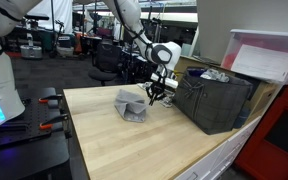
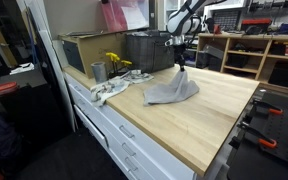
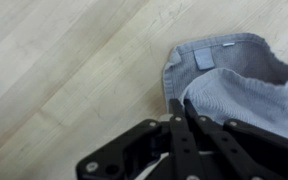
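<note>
- The gripper point(image 3: 177, 108) comes into the wrist view from 6 o'clock, its two fingers clenched tight with no gap showing between them.
- The fingers pinch the edge of a grey garment point(image 3: 234, 85) that fills the 2 o'clock part of that view. Its right side is cut off by the frame.
- A sewn label point(image 3: 204, 58) sits on the hemmed band at the garment's 12 o'clock edge. Any print on it is too blurred to read.
- In an exterior view the garment point(image 2: 171, 90) rises to a peak under the gripper point(image 2: 181, 62) while the rest lies on the wooden tabletop point(image 2: 219, 115).
- In an exterior view the gripper point(image 1: 156, 97) stands at 3 o'clock of the bunched garment point(image 1: 132, 107). The contact itself is too small to make out.
- A dark grey bin point(image 1: 216, 98) stands at 3 o'clock of the gripper, its contents hard to identify.
- At 9 o'clock of the garment are a metal cup point(image 2: 98, 71) and a white rag point(image 2: 109, 92).
</note>
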Controlling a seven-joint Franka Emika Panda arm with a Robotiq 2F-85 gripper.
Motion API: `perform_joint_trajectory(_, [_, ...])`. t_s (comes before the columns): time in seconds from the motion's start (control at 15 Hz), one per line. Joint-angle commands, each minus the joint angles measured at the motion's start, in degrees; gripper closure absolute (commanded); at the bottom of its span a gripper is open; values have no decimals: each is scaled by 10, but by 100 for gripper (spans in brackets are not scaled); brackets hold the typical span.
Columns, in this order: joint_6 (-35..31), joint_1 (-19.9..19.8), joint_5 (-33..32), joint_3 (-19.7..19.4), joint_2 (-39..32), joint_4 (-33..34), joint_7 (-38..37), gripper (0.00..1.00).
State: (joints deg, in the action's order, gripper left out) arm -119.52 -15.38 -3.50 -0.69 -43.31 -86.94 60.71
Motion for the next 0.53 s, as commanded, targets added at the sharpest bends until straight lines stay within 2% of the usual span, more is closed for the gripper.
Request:
perform_joint_trajectory(0.0, [-22,9,-8,19,115,-114,43,99])
perform_joint_trajectory(0.47, [-27,43,20,63,283,-306,123,99])
